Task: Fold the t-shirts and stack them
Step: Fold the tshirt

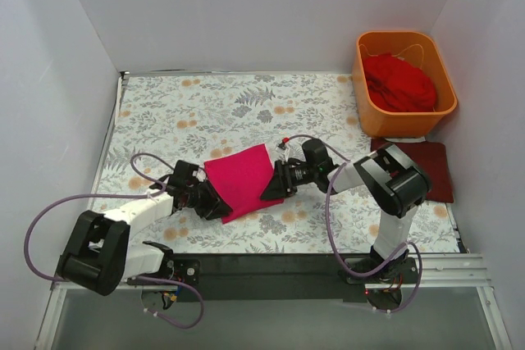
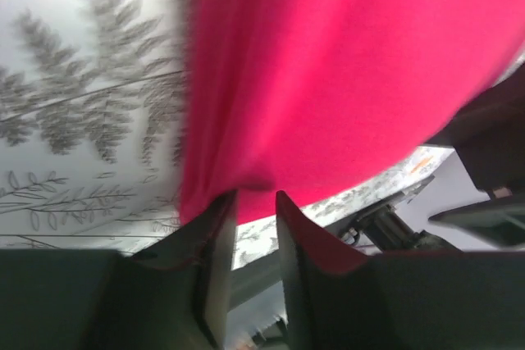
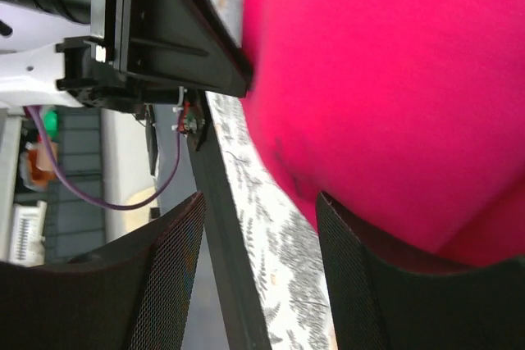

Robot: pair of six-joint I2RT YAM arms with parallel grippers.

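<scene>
The bright magenta-pink t-shirt (image 1: 240, 179) lies folded into a rectangle on the floral cloth in the middle. My left gripper (image 1: 220, 207) is at its near left corner. In the left wrist view the left gripper (image 2: 255, 196) has a narrow empty gap between its fingers, with the pink shirt (image 2: 328, 79) at the tips. My right gripper (image 1: 273, 188) is at the shirt's right edge. In the right wrist view the right gripper (image 3: 259, 198) is partly open, with the pink shirt (image 3: 385, 79) beside one finger. The dark maroon t-shirt (image 1: 428, 166) lies folded at the right. The scarlet t-shirt (image 1: 399, 81) lies crumpled in the tub.
The orange tub (image 1: 367, 104) stands at the back right corner. The grey floral-print cloth (image 1: 205, 104) covers the table. White walls close in the left, back and right. The table's black front edge (image 1: 271, 261) runs by the arm bases.
</scene>
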